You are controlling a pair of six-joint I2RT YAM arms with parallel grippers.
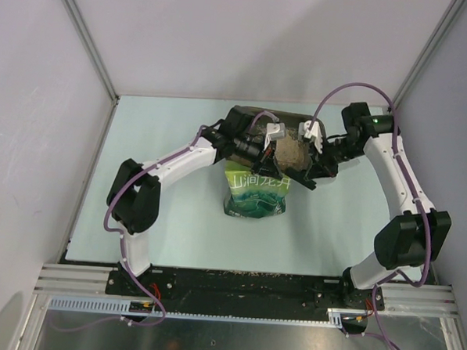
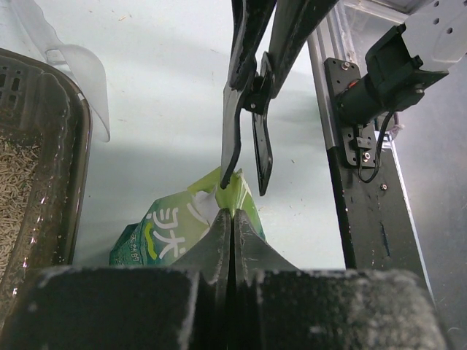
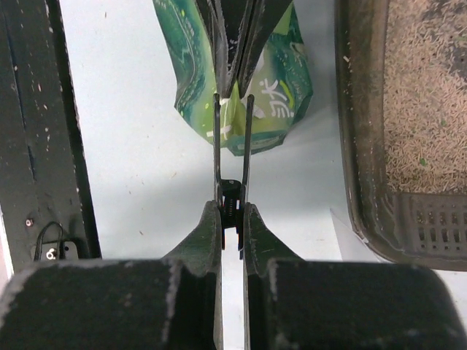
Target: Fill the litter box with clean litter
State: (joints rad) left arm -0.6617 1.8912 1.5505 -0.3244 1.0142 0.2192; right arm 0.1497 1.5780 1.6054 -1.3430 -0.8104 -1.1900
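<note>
So here's what we're looking at: the litter box (image 1: 248, 115) sits at the far middle of the desk (image 1: 176, 219), right under where both arms meet. There's clean litter (image 3: 427, 95) inside it, tan grains spread over the floor, and we can see it from both wrist views. The green bag (image 1: 254, 192) stands on the desk just in front of the box, on the side nearer the arm bases.

The left pincer (image 2: 230, 213) has its fingers pressed together, and the pale green top edge of the bag is pinched between the tips. The right pincer (image 3: 232, 211) is clamped on the handle end of a black clip (image 3: 217, 138). The clip's two long thin blades sit on either side of that same top edge of the bag, a bit apart from each other.

We also spot a clear scoop (image 2: 84, 73) lying on the desk just beside the box rim.
</note>
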